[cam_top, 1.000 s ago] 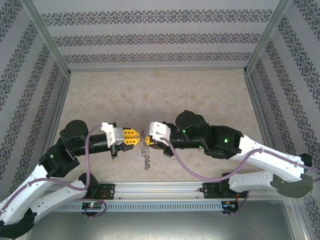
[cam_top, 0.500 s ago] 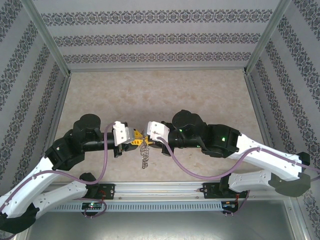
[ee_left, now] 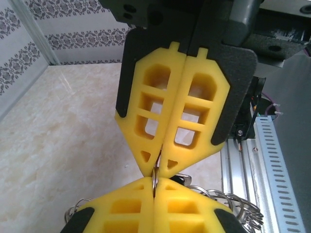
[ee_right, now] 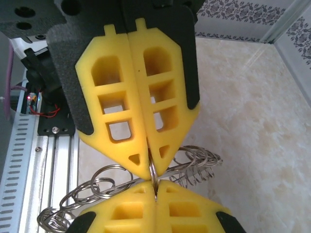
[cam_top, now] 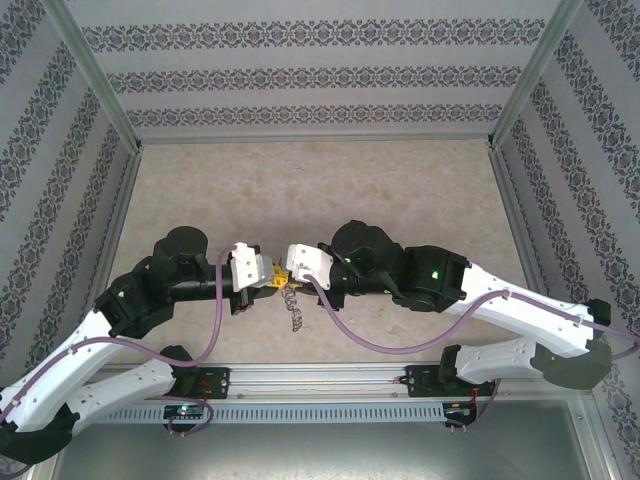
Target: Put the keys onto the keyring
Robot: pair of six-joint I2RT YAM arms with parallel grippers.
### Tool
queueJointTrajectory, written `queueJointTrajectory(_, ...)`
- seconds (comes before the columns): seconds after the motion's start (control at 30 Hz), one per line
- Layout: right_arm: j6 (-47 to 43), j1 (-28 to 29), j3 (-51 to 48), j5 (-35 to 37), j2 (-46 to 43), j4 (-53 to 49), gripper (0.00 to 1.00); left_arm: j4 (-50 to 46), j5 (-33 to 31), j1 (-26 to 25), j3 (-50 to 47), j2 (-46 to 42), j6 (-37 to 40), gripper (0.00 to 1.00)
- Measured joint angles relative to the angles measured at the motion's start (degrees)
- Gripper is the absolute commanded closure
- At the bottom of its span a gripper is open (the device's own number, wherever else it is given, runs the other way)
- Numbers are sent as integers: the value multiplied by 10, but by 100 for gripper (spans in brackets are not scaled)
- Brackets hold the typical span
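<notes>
My left gripper (cam_top: pixel 271 276) and right gripper (cam_top: pixel 287 273) meet tip to tip above the near middle of the table. Both are shut on one small wire loop (ee_left: pixel 154 176) of the keyring. In the left wrist view my left gripper (ee_left: pixel 156 168) pinches the loop from below, and the right arm's yellow fingers (ee_left: pixel 194 211) hold it from above. In the right wrist view my right gripper (ee_right: pixel 151 169) grips the same loop (ee_right: pixel 153 175). The rest of the keyring (cam_top: pixel 293 308) hangs below the tips, with its wire loops (ee_right: pixel 197 162) fanned out. The keys are hidden.
The slotted aluminium rail (cam_top: pixel 320 378) at the table's near edge lies in front of the grippers. A metal frame and patterned walls (cam_top: pixel 320 75) enclose the marble-look tabletop (cam_top: pixel 320 190), which stretches bare beyond the arms.
The left jaws have closed tight on the loop. The left arm has folded inward and the right arm has shifted slightly left, with the keyring still hanging between them.
</notes>
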Motion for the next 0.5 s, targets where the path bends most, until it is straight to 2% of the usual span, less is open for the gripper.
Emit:
queueJointTrajectory(0.13, 0, 0, 2, 2, 0, -3, 98, 1, 1, 0, 0, 0, 0, 100)
queueJointTrajectory(0.23, 1, 1, 2, 1, -1, 0, 83, 9, 3, 0, -5, -6, -6, 100)
queueJointTrajectory(0.33, 4, 1, -9, 0, -14, 15, 74, 39, 9, 0, -25, -24, -23, 100)
queueJointTrajectory(0.4, 9, 1, -22, 0, -30, 22, 73, 68, 18, 0, -46, -40, -38, 100)
queueJointTrajectory(0.5, 18, 1, -37, -2, -48, 28, 81, 116, 30, 0, -73, -56, -61, 100)
